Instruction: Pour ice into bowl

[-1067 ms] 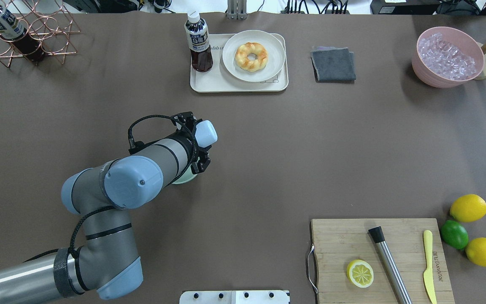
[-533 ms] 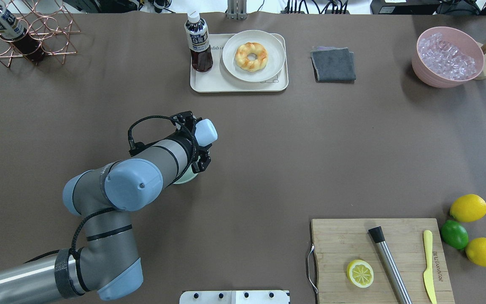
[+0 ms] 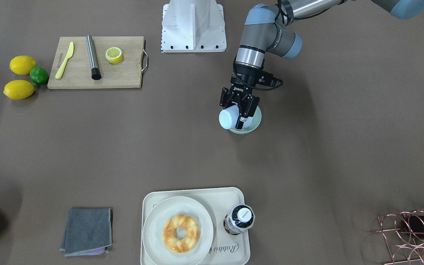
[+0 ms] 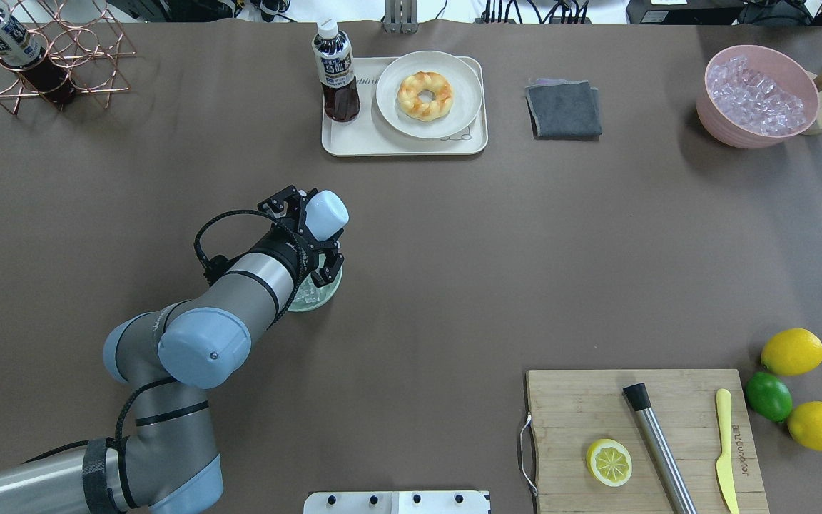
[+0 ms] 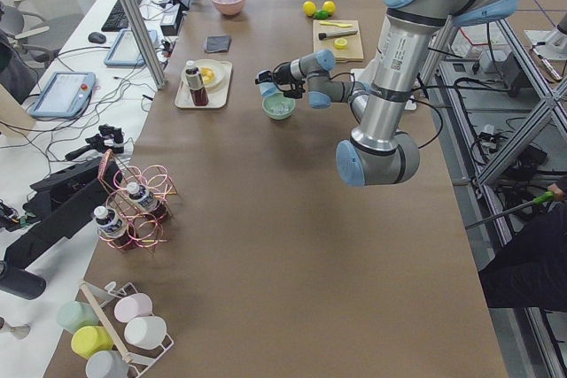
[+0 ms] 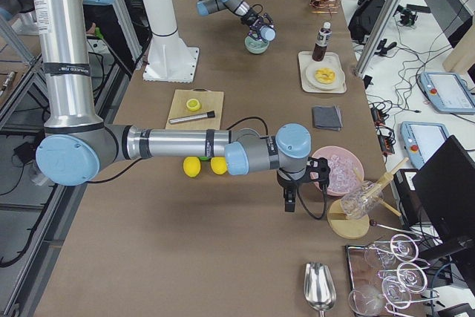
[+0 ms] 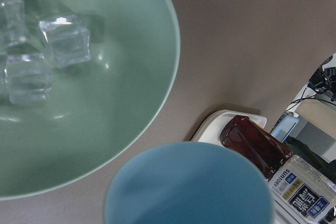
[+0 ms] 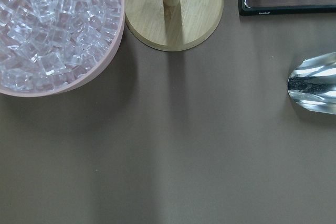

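Note:
My left gripper [image 4: 313, 234] is shut on a light blue cup [image 4: 327, 214], which lies tipped on its side over the far rim of the pale mint-green bowl [image 4: 326, 294]. In the front-facing view the cup [image 3: 228, 118] overlaps the bowl [image 3: 256, 123] under the gripper [image 3: 238, 110]. The left wrist view looks into the bowl [image 7: 121, 103], where clear ice cubes [image 7: 65, 40] lie on the bottom, with the cup's rim [image 7: 189, 187] just in front. My right gripper [image 6: 291, 202] shows only in the exterior right view, beside the pink tub; it is open and empty.
A pink tub of ice [image 4: 760, 96] stands at the far right. A tray [image 4: 354, 143] holds a doughnut plate and a bottle [image 4: 335, 71]. A grey cloth [image 4: 564, 108], a cutting board [image 4: 575, 428] with lemon half, citrus fruits [image 4: 793, 351] and a wire rack [image 4: 61, 64] are also on the table.
The left arm has swung left and its wrist has turned. The cup moved left with it, and more of the bowl shows beside the gripper.

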Motion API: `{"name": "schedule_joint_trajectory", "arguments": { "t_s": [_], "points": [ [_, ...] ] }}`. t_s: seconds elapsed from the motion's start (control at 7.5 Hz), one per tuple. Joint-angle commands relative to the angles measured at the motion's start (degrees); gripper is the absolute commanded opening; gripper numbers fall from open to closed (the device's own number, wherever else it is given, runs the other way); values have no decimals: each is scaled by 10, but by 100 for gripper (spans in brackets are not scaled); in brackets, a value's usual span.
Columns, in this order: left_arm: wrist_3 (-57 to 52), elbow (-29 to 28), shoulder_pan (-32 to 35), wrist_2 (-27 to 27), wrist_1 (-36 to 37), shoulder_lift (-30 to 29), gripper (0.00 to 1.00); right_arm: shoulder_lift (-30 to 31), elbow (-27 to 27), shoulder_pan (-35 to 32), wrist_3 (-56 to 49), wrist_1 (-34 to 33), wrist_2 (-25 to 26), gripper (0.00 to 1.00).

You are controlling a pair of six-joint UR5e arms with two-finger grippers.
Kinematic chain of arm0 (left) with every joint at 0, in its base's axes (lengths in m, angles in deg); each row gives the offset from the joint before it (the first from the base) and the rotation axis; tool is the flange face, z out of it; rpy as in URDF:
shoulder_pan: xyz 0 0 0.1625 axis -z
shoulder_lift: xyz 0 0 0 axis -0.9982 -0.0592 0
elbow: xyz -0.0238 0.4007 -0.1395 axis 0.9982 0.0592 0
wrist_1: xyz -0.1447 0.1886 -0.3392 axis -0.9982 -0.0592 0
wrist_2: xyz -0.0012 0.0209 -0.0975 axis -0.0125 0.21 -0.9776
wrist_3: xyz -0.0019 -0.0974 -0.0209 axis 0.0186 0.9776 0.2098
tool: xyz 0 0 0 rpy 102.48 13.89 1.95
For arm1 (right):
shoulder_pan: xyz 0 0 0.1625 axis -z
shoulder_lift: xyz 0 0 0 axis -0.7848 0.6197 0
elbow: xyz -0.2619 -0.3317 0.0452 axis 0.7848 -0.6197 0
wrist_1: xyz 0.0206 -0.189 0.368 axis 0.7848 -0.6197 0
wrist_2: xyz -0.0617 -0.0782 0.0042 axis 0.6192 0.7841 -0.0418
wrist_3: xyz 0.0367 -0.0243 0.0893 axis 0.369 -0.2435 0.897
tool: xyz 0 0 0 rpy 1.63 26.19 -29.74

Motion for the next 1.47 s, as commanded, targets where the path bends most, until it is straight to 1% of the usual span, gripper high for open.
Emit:
{"name": "schedule_joint_trajectory", "arguments": {
  "t_s": [0.0,0.13,0.27,0.4,0.53,0.67,0.93,1.07,1.2,1.33],
  "points": [
    [-41,16,0,0,43,-5,51,0,0,0,3,1,0,99],
    [-48,49,7,-27,109,-5,51,0,1,0,3,1,1,99],
    [-48,86,37,-112,204,0,51,0,1,0,3,1,0,99],
    [-48,89,65,-165,238,-3,51,0,1,0,3,0,1,99],
    [-57,92,89,-172,264,1,51,0,1,0,3,0,1,99],
    [-102,92,110,-207,274,30,51,-1,0,0,4,1,1,99],
    [-179,91,180,-306,330,72,51,-4,1,0,7,-3,1,99],
    [-201,109,209,-322,344,101,50,-13,4,1,7,-19,1,99],
    [-237,149,232,-341,409,128,49,-20,11,0,7,-37,1,99],
    [-258,159,236,-348,483,135,48,-29,17,1,7,-55,2,99]
  ]
}}
